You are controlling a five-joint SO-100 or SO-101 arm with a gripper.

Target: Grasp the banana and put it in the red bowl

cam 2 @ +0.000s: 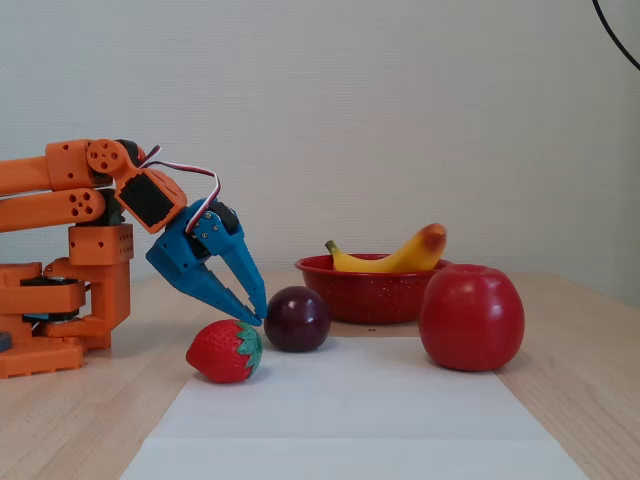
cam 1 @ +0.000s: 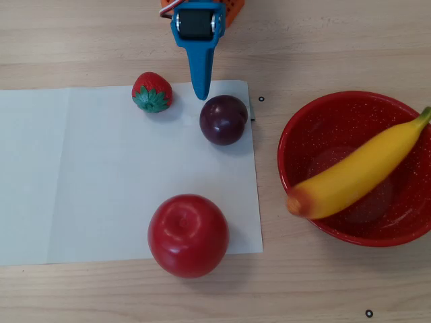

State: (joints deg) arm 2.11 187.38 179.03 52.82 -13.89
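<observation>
On the right in the fixed view stands the apple (cam 2: 471, 316), on the white paper sheet (cam 2: 350, 420). To its left on the sheet lie the strawberry (cam 2: 224, 351) and the plum (cam 2: 297, 318), close together but apart.

Just above and behind these two hangs the blue gripper (cam 2: 250, 306), its two fingertips nearly touching and holding nothing; in the overhead view its tip (cam 1: 200, 91) points between strawberry (cam 1: 152, 92) and plum (cam 1: 223, 120).

Farthest back, toward the far right of the tabletop, sits the red bowl (cam 2: 370, 290). The banana (cam 1: 357, 170) lies across it, resting on the rim (cam 1: 291, 134) at both ends: the orange-red tip overhangs the wall on the paper side, and the green stem pokes past the opposite rim.

Judged from this, the placing looks done, but the seat is shallow. The banana is longer than the bowl is wide, so it bridges the rim instead of settling inside; a jolt to the table or bowl could roll it out. The other risk sits at the fingertips: any downward or sideways swing of the arm would likely knock the plum or strawberry, and the round plum would roll.
</observation>
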